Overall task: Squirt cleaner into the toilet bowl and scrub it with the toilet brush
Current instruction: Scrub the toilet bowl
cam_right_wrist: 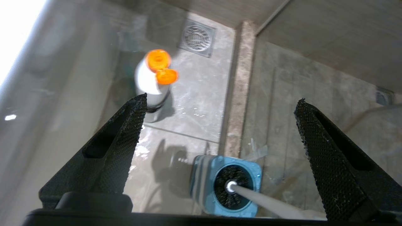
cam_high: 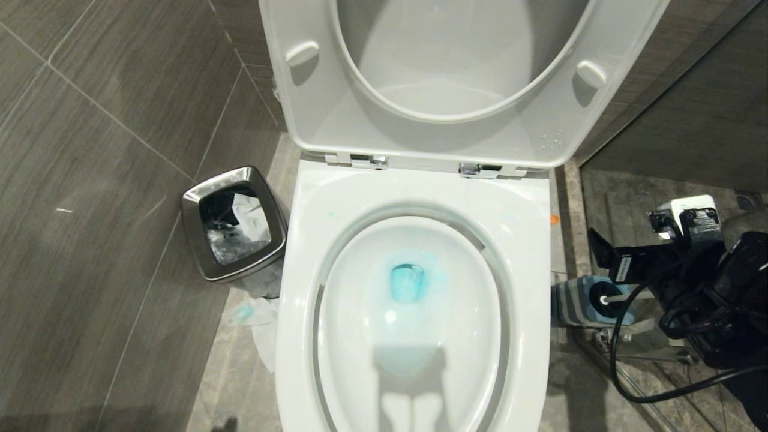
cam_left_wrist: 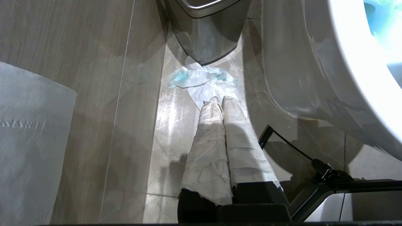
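Observation:
The white toilet bowl (cam_high: 420, 186) stands open with its seat and lid up, and blue cleaner colours the water (cam_high: 408, 282). The toilet brush (cam_right_wrist: 267, 201) sits in its blue-and-grey holder (cam_right_wrist: 201, 185) on the floor to the right of the bowl, white handle (cam_high: 612, 297) pointing up. My right gripper (cam_right_wrist: 221, 99) hangs open above the holder, its fingers wide apart and empty; its arm (cam_high: 690, 264) shows at the right edge. A white cleaner bottle (cam_right_wrist: 154, 81) with an open orange flip cap stands farther off. My left gripper (cam_left_wrist: 221, 99) is shut and empty, low beside the bowl's outer wall (cam_left_wrist: 314, 62).
A steel waste bin (cam_high: 234, 225) stands left of the toilet, with crumpled blue-stained paper (cam_high: 258, 318) on the floor by it. A toilet-paper roll (cam_left_wrist: 28, 141) is on the left wall. A floor drain (cam_right_wrist: 198, 37) lies beyond the bottle. A black cable (cam_high: 624, 360) loops under my right arm.

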Available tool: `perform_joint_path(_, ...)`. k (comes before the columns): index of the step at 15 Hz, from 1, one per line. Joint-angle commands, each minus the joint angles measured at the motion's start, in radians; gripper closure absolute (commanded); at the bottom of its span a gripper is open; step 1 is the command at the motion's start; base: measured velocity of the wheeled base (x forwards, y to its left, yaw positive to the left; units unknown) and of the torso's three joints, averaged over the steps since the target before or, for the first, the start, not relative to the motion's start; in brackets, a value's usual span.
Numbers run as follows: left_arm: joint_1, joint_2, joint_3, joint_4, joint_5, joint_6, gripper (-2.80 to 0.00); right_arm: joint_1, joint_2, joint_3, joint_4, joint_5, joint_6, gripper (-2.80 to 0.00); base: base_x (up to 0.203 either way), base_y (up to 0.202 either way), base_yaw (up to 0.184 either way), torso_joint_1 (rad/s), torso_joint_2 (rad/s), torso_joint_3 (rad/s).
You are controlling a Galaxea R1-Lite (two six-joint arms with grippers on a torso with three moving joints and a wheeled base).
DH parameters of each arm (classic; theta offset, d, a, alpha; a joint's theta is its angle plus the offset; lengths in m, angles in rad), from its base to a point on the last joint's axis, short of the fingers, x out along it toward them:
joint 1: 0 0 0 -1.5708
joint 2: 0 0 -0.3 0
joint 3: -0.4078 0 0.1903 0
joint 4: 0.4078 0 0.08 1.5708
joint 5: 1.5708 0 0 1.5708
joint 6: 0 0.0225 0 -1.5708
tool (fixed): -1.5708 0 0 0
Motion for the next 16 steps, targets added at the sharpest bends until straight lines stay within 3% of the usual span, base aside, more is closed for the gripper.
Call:
perform_joint_path(1, 0.000, 0.000, 0.000, 0.000, 0.000, 0.000, 0.00, 0.014, -0.094, 0.016, 0.042, -0.005, -0.003, -2.80, 0.000, 0.000, 0.000, 0.000, 0.00, 0.000)
perform_joint_path(3, 0.000, 0.000, 0.000, 0.000, 0.000, 0.000, 0.00, 0.015, -0.202, 0.005, 0.178, -0.009, -0.002, -2.80, 0.000, 0.000, 0.000, 0.000, 0.00, 0.000)
perform_joint_path(7, 0.000, 0.000, 0.000, 0.000, 0.000, 0.000, 0.00, 0.015, -0.368, -0.075, 0.577, -0.013, 0.032, -2.80, 0.000, 0.000, 0.000, 0.000, 0.00, 0.000)
perform_joint_path(8, 0.000, 0.000, 0.000, 0.000, -0.001, 0.000, 0.00, 0.015, -0.383, -0.094, 0.628, -0.013, 0.055, 0.00, 0.000, 0.000, 0.000, 0.000, 0.00, 0.000)
perform_joint_path(13, 0.002, 0.000, 0.000, 0.000, 0.000, 0.000, 0.00, 0.015, -0.400, -0.137, 0.709, -0.029, 0.063, 0.00, 0.000, 0.000, 0.000, 0.000, 0.00, 0.000)
perform_joint_path(16, 0.000, 0.000, 0.000, 0.000, 0.000, -0.002, 0.00, 0.014, -0.456, -0.195, 0.828, -0.057, 0.068, 0.00, 0.000, 0.000, 0.000, 0.000, 0.00, 0.000)
